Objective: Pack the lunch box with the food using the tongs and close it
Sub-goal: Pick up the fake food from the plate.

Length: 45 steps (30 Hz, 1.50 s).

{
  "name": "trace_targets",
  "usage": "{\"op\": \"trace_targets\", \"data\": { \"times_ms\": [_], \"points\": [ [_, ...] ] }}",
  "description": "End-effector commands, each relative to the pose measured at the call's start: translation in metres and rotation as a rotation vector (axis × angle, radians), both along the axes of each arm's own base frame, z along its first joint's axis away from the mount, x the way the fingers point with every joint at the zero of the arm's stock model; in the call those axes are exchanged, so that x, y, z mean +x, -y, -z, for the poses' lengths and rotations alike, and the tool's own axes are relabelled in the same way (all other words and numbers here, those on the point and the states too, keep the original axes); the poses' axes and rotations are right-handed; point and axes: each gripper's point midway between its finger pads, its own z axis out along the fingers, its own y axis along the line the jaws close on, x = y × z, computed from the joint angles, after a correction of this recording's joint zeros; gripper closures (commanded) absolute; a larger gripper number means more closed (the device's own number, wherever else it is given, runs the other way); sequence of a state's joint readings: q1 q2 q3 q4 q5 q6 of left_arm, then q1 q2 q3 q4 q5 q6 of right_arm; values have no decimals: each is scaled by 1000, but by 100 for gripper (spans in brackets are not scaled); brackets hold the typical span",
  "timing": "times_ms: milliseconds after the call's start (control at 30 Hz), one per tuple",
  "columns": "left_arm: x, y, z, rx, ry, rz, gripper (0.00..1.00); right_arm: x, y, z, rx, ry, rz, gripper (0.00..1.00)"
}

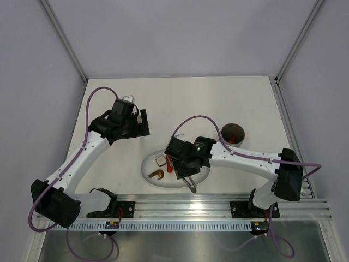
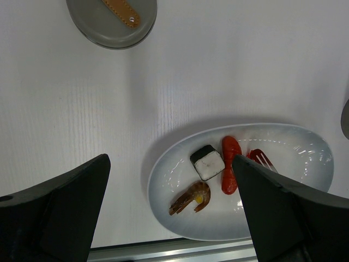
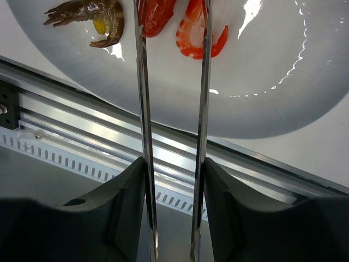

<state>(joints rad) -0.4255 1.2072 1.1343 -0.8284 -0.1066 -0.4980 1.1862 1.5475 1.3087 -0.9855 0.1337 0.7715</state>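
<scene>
While my right gripper (image 3: 174, 166) is clamping the tongs (image 3: 143, 82), their arms are reaching ahead over the shrimp (image 3: 188, 41) on the plate (image 3: 272, 82); my left gripper (image 2: 170, 164) is hanging wide open, plate below it.
</scene>
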Motion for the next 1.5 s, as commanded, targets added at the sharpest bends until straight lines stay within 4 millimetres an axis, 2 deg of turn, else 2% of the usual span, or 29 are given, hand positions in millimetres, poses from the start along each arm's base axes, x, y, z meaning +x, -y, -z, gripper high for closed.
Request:
{"op": "trace_targets", "data": {
  "times_ms": [0,133,500,733,867,1000,1100,1133,1300,1467],
  "points": [
    [7,1,-12,-21,56,1,1,-4,-10,-5,17,-9,-43,48],
    [6,0,-13,-18,58,-2,1,-6,-14,-1,13,-22,-57,48],
    [6,-1,-12,-16,60,-4,1,-14,-22,-5,51,-62,-83,46],
    [5,0,-12,-18,58,-3,1,-17,-24,13,-5,-104,-115,45],
    [5,-1,-13,-17,62,-6,1,-14,-24,16,-32,-96,-114,47],
    [4,-2,-13,-15,62,-6,1,-10,-14,14,-79,-75,-98,51],
    [4,-1,-13,-18,63,-5,1,-10,-9,7,-83,-63,-94,60],
    [4,-1,-13,-20,63,-4,1,-9,-8,2,-70,-57,-88,65],
    [3,0,-13,-30,63,-5,1,-5,-3,-19,-35,-8,-66,79],
    [2,1,-11,-37,59,-4,1,4,-5,-41,32,59,-35,85]
  ]
}}
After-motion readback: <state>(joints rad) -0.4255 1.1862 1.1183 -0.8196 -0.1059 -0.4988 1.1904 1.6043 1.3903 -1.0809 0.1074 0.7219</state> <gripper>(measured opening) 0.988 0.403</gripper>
